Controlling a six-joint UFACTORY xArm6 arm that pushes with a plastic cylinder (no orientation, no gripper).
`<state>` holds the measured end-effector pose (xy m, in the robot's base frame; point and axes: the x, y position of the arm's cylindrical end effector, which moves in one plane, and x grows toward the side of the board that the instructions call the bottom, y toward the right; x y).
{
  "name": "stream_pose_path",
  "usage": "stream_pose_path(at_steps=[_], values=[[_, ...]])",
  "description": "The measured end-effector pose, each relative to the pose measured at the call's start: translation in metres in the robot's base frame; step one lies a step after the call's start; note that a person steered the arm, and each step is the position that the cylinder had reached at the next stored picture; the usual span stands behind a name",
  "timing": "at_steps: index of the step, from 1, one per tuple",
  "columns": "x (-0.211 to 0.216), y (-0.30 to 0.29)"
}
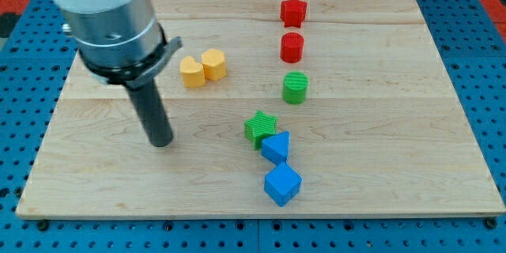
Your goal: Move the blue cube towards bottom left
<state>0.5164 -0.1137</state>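
The blue cube [282,184] sits near the view's bottom centre on the wooden board [379,166]. A blue triangular block [276,146] lies just above it, touching a green star block [260,127]. My tip [161,141] rests on the board well to the left of these blocks, about level with the blue triangular block and apart from all blocks.
Two yellow blocks [202,68] sit side by side above and to the right of the tip. A green cylinder [295,88], a red cylinder [292,47] and a red star [292,11] stand in a column toward the view's top. Blue pegboard [482,63] surrounds the board.
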Motion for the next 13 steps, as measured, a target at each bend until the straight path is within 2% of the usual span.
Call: stream_pose_path(at_steps=[1,3,4,5,6,7,8,10,11,12,13], values=[[0.003,0.074],[-0.009,0.133],[-0.017,0.1],[0.007,0.073],[0.071,0.072],[0.1,0.074],[0.103,0.077],[0.102,0.188],[0.085,0.214],[0.05,0.162],[0.052,0.122]])
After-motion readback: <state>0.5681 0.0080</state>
